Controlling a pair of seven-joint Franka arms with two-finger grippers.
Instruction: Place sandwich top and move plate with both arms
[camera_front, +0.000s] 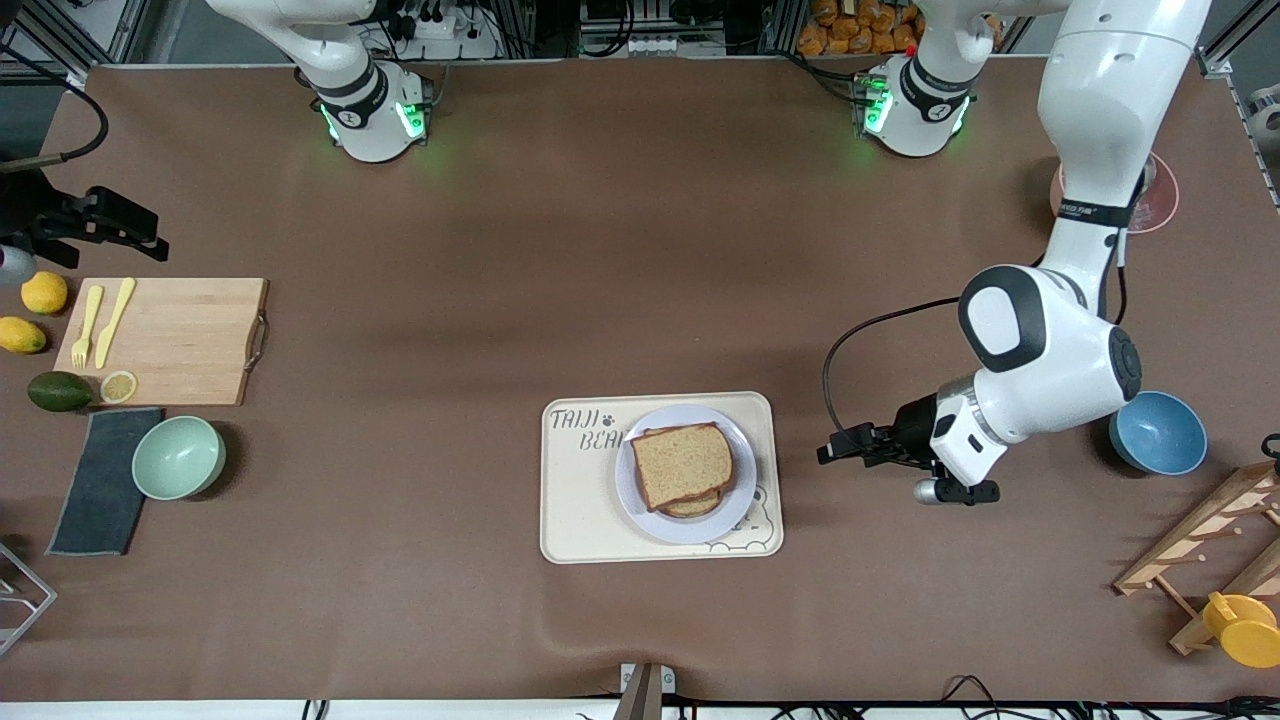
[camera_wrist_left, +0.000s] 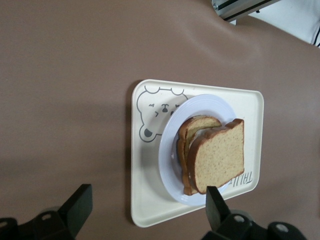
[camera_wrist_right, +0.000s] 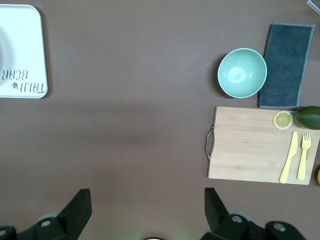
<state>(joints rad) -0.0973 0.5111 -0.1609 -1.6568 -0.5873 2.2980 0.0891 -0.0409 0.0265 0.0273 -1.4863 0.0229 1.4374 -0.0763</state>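
The sandwich top (camera_front: 684, 463), a brown bread slice, lies on another slice on the pale round plate (camera_front: 700, 525). The plate stands on the cream bear tray (camera_front: 580, 500). My left gripper (camera_front: 830, 452) is open and empty, low over the table beside the tray, toward the left arm's end. In the left wrist view the left gripper (camera_wrist_left: 147, 200) faces the tray (camera_wrist_left: 145, 165), the plate (camera_wrist_left: 172, 150) and the sandwich top (camera_wrist_left: 220, 157). My right gripper (camera_wrist_right: 145, 200) is open and empty, high over bare table near its base. It shows at the left edge of the front view.
A green bowl (camera_front: 178, 457), dark cloth (camera_front: 100, 480), and cutting board (camera_front: 170, 340) with yellow cutlery, a lemon slice and fruit beside it lie at the right arm's end. A blue bowl (camera_front: 1160, 432), wooden rack (camera_front: 1210, 540) and yellow cup (camera_front: 1245, 628) are at the left arm's end.
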